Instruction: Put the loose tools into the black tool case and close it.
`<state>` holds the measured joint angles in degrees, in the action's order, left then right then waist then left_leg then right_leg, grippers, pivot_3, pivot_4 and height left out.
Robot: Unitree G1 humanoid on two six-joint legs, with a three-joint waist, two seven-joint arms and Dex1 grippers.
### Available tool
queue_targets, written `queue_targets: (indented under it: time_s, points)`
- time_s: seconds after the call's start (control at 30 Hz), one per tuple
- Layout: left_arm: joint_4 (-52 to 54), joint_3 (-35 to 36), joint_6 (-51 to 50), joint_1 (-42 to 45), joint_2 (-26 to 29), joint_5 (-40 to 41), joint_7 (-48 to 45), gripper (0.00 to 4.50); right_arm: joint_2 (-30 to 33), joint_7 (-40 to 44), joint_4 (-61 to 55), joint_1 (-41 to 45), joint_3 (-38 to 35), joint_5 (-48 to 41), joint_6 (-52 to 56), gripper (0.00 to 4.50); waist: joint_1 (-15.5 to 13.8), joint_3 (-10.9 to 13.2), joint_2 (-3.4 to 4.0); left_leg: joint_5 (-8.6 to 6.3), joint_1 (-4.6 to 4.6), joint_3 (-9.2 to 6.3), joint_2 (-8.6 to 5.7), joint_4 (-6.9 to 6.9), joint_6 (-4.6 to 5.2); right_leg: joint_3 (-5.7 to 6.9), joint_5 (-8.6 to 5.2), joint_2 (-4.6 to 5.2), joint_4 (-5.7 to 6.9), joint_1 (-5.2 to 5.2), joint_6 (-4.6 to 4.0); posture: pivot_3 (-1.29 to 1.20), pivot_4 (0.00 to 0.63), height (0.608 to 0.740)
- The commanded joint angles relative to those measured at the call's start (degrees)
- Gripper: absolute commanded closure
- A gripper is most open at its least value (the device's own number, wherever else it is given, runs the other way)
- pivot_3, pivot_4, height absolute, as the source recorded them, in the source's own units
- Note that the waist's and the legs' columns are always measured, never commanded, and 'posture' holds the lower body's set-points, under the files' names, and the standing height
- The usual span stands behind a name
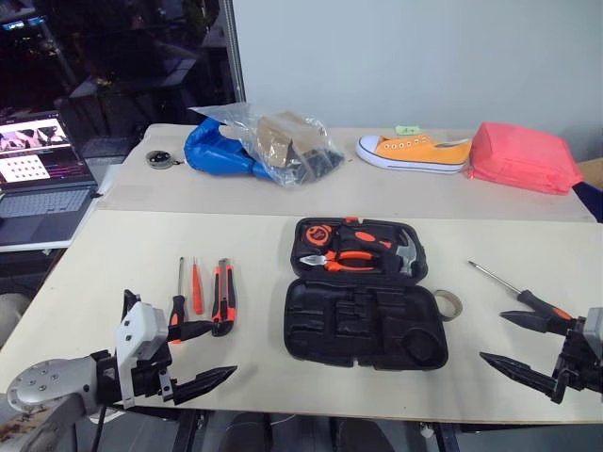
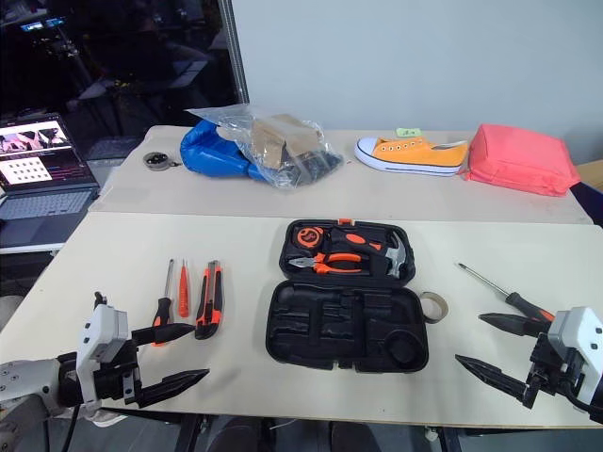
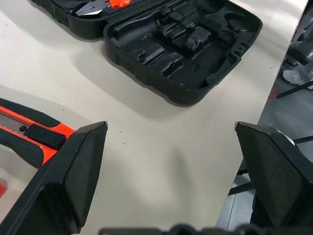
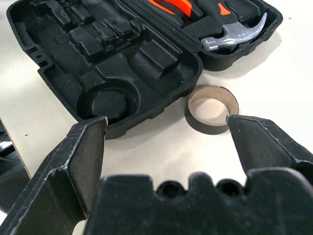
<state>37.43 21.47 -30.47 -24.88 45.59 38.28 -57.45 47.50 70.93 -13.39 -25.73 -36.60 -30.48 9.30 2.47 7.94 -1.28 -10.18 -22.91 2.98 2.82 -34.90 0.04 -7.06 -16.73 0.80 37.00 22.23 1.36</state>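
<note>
The black tool case (image 1: pixel 363 325) lies open mid-table; its near half shows bare recesses, and its far half holds pliers and a hammer (image 4: pixel 234 34). Left of it lie a black-and-orange screwdriver (image 1: pixel 179 297), a thin orange screwdriver (image 1: pixel 197 287) and a utility knife (image 1: pixel 222 297). To the case's right sit a beige tape roll (image 4: pixel 212 110) and another screwdriver (image 1: pixel 523 297). My left gripper (image 1: pixel 221 350) hangs open near the knife's handle end, empty. My right gripper (image 1: pixel 492 336) hangs open just short of the tape roll, empty.
On the far table lie a blue bag with a clear plastic bag (image 1: pixel 264 146), a yellow shoe (image 1: pixel 415 151), a pink pouch (image 1: pixel 523 155) and a small round object (image 1: pixel 162 158). A laptop (image 1: pixel 38 179) stands at the left. Both grippers hover near the table's front edge (image 1: pixel 358 410).
</note>
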Motion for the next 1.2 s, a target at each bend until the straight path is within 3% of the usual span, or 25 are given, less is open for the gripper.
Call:
queue_targets:
  time_s: [0.03,0.3,0.43,0.57,0.73,0.9,1.0,1.2]
  points:
    - [2.0,1.1,-1.0,1.4,-0.8,2.1,3.1,0.01,0.7,-1.2,-2.2,2.9,1.0,-1.9,1.2,0.00,0.0,0.0,-0.01,0.00,0.00,0.00,0.00,0.00,0.00,0.00,0.00,0.00,0.00,0.00,-0.01,0.00,0.150,0.740]
    - [6.7,2.1,-12.2,11.0,-8.7,9.9,27.9,0.01,0.3,-5.3,-10.2,17.6,8.7,-12.1,9.3,0.00,0.0,0.0,0.00,0.01,0.10,-0.04,0.02,-0.11,0.01,-0.03,0.35,-0.06,0.10,-0.09,0.28,0.00,0.150,0.740]
    - [7.0,5.3,-29.4,19.1,-12.7,11.4,52.7,0.01,1.8,-3.9,-14.8,25.1,15.0,-17.6,13.9,0.00,-0.1,0.0,0.06,0.02,0.02,-0.04,0.03,-0.13,0.02,0.10,0.36,-0.21,0.12,-0.07,0.30,0.00,0.150,0.740]
    - [6.9,11.7,-48.1,25.4,-17.1,15.6,67.2,0.01,1.6,-2.9,-16.7,31.4,20.8,-19.8,16.0,0.00,0.2,0.0,-0.11,0.01,-0.07,-0.42,0.02,-0.09,0.02,0.10,0.35,-0.36,0.12,-0.05,0.32,0.00,0.150,0.740]
    - [8.9,15.8,-61.1,30.4,-23.6,13.7,72.4,0.01,1.2,-0.3,-15.2,33.9,23.3,-18.8,15.0,0.00,-0.4,0.0,-0.17,-0.05,-0.29,-0.63,-0.14,-0.16,-0.08,0.25,0.44,-0.23,0.07,-0.01,0.16,0.00,0.150,0.740]
    - [10.4,14.8,-62.0,26.2,-25.6,13.0,73.7,0.01,0.9,3.0,-13.2,31.5,22.5,-17.2,12.3,0.00,-0.5,-0.1,-0.21,-0.05,-0.28,-0.71,-0.20,-0.16,-0.09,0.30,0.52,-0.20,0.06,-0.04,-0.01,0.00,0.150,0.740]
    - [9.4,12.5,-62.0,24.7,-27.1,11.4,73.7,0.74,0.6,3.9,-12.2,30.7,22.3,-16.4,10.9,0.00,-0.3,-0.1,-0.21,-0.04,-0.24,-0.72,-0.19,-0.17,-0.10,0.30,0.53,-0.22,0.11,-0.03,-0.05,0.00,0.150,0.740]
    - [10.5,12.9,-60.9,23.7,-28.4,8.0,71.0,2.97,0.3,5.0,-10.9,28.5,21.4,-15.5,8.5,0.00,-0.1,-0.1,-0.19,-0.02,-0.09,-0.71,-0.22,-0.18,-0.12,0.28,0.40,-0.29,0.12,-0.13,0.17,0.00,0.150,0.740]
